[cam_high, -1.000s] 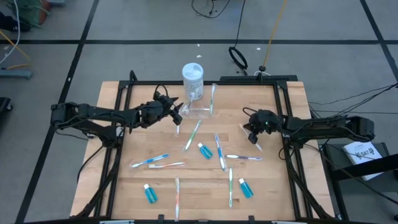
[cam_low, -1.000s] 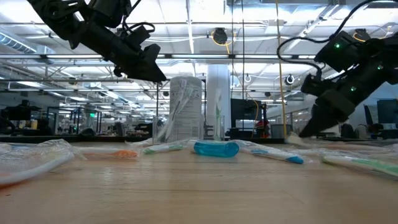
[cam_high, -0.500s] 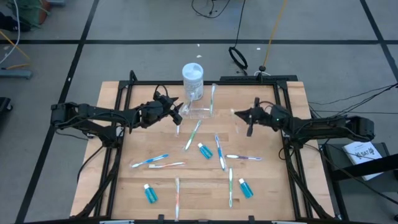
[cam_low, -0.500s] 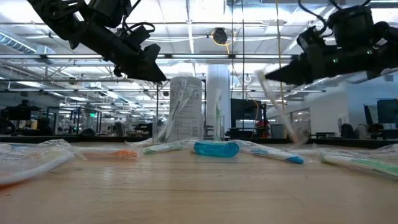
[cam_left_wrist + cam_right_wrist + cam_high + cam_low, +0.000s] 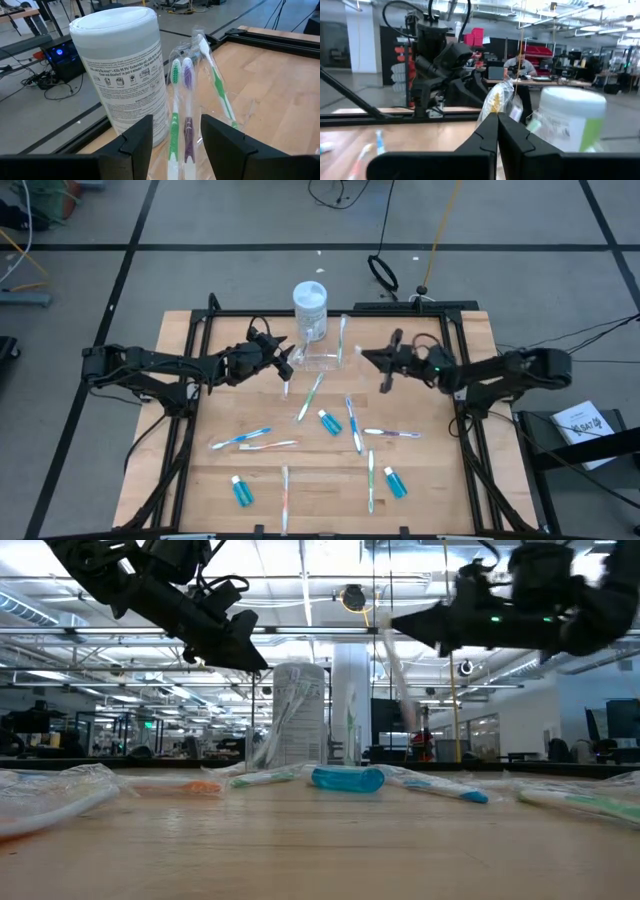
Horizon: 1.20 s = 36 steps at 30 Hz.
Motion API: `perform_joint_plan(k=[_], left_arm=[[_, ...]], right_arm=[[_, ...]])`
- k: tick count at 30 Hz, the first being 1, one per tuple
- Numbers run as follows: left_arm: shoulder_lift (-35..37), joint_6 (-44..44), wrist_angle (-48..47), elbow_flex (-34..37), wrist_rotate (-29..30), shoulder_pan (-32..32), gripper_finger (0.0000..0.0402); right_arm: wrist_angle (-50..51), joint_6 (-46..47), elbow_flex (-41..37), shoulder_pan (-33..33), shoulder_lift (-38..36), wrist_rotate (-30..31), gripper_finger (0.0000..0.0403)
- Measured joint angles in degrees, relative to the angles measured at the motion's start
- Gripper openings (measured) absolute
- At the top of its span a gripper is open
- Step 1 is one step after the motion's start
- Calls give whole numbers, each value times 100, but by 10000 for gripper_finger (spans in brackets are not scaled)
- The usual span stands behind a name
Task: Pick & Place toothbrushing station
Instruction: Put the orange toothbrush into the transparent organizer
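Note:
The toothbrushing station, a clear plastic holder, stands at the table's far middle, in front of the white jar. In the left wrist view a green and a purple toothbrush stand upright in the station. My left gripper hovers open just left of the station, above the table, with nothing between its fingers. To the station's right my right gripper is shut on a wrapped toothbrush, raised and pointing toward the station. My right gripper pinches the wrapped toothbrush between its two fingers near its upper end, coming level from the table's right. The yellow-bristled head in its clear wrapper sticks up past the fingertips. The rest hangs slanting below, clear of the table.
Several wrapped toothbrushes and small blue tubes lie scattered over the near half of the wooden table. A black frame runs along the table's sides.
My right gripper has risen from the table with the wrapped toothbrush and gone toward the far left, toward the station. It has tipped from pointing down to about level. The toothbrush is lifted clear and now hangs below the shut fingers.

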State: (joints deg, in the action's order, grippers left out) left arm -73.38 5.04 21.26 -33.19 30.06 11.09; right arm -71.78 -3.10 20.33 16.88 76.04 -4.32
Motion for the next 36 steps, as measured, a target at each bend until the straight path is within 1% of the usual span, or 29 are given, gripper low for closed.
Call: perform_joint_plan(k=[3, 6, 9, 12, 22, 27, 29, 34, 36], left_arm=[[0, 15, 0, 0, 1, 2, 172], [0, 24, -1, 0, 0, 0, 172], [0, 26, -2, 0, 0, 1, 173], [0, 26, -4, 0, -3, 0, 173], [0, 32, -4, 0, -7, 1, 173], [0, 33, -4, 0, -9, 0, 172], [0, 38, -7, 0, -10, 1, 173], [0, 46, -7, 0, -13, 2, 172], [0, 44, -7, 0, -19, 0, 173]], right_arm=[[8, -377, 668, -47, 592, 119, 0], [13, -769, 1320, -51, 1047, 656, 0], [108, -1144, 1826, 28, 1349, 1228, 0], [183, -1195, 2137, 127, 1604, 1441, 0], [217, -1156, 2152, 263, 2471, 1519, 0], [218, -1197, 2141, 192, 2611, 1614, 0], [418, -1208, 2095, 121, 2563, 1974, 0], [617, -1379, 2002, -159, 2545, 3360, 0], [623, -1617, 1964, -253, 2544, 3677, 0]])
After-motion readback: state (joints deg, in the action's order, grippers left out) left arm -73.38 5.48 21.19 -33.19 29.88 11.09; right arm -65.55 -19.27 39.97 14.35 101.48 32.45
